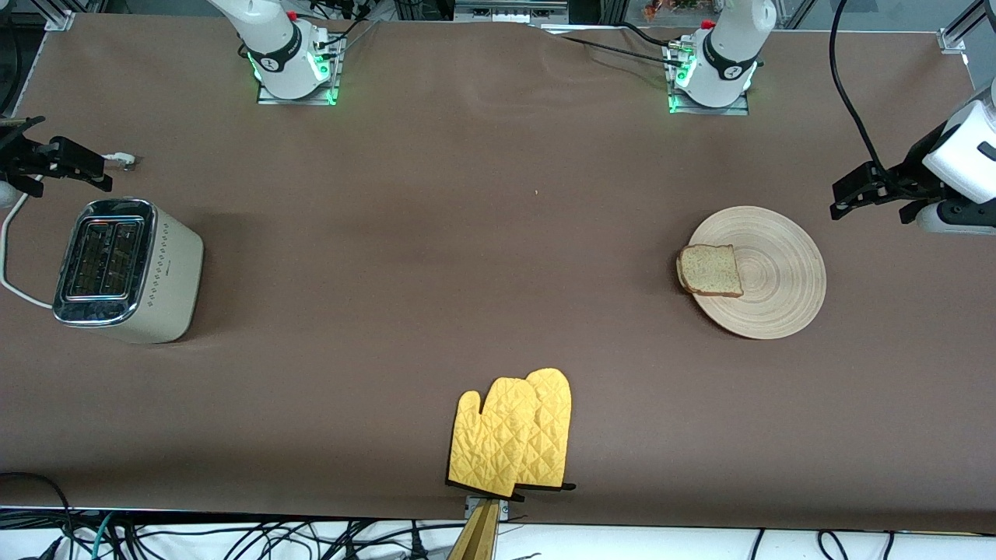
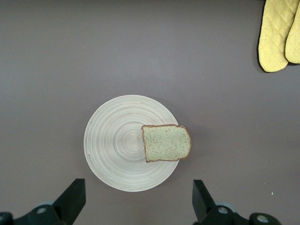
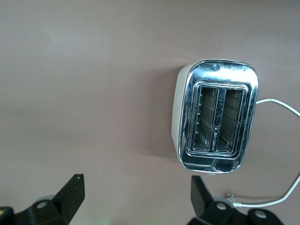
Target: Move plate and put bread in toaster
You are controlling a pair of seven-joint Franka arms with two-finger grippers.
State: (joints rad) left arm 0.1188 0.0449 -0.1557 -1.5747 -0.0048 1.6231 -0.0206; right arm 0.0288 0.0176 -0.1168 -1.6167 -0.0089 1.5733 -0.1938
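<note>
I am seeing nothing done: bread (image 1: 711, 270) lying on plate (image 1: 770, 272), toaster (image 1: 124, 270) empty; left tool (image 2: 136, 204) and right tool (image 3: 133, 201) hovering spread, empty.

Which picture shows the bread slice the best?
The left wrist view: it looks straight down on the bread, lying at the plate's edge, speckles and crust clear. The front view shows it smaller. The right wrist view shows no bread, only the toaster.

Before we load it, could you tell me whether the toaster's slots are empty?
Empty: both slots of the toaster show only wire guides; the bread lies on the plate.
</note>
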